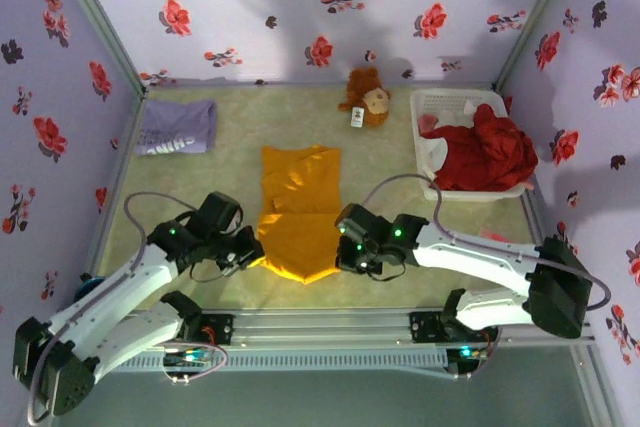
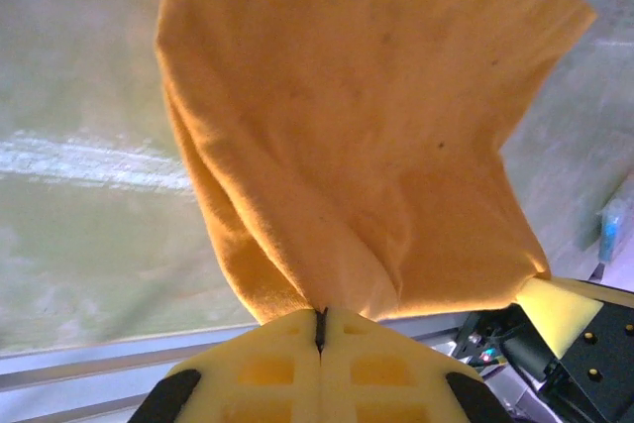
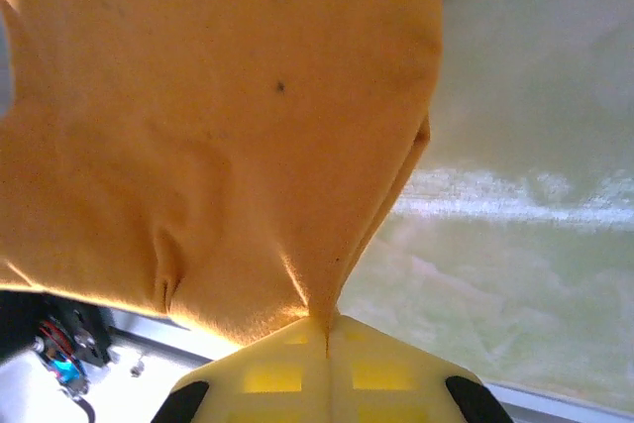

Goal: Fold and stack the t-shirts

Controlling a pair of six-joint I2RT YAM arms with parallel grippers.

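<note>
1. Centrally, the plain orange-yellow cloth t-shirt [image 1: 298, 209] lies lengthwise on the pale green desk [image 1: 400, 182]. Its far part is flat and its near edge appears lifted between the 2 arms.
2. Left hand [image 1: 254, 253]: the yellow pads [image 2: 287, 369] are pressed fully together, pinching the shirt's near-left corner. In the left wrist view the cloth fans out from the seam where they meet.
3. Right hand [image 1: 344, 247]: likewise fully closed, on the near-right corner. The right wrist view shows the fabric gathered into a small pucker at the pinch.
4. Pale lavender t-shirt with white lettering [image 1: 178, 127]: apparently folded, at the far-left corner of the desk, well apart from the orange one. It is probably the base of the stack.
5. Bystanders: a small brown plush toy [image 1: 366, 97] at the far edge, and a white slatted plastic basket [image 1: 455, 102] at far right holding crumpled red cloth [image 1: 485, 152].
6. Risk, slip: each grip takes only a thin bite of hem. A quick or uneven carry could pull 1 corner free and skew the fold.
7. Risk, sag: the near edge droops to a point between the hands. If they drift together, the middle may bunch or tuck under.
8. Risk, drag: a carry held too low could push the flat far part along the desk, towards the toy.
</note>
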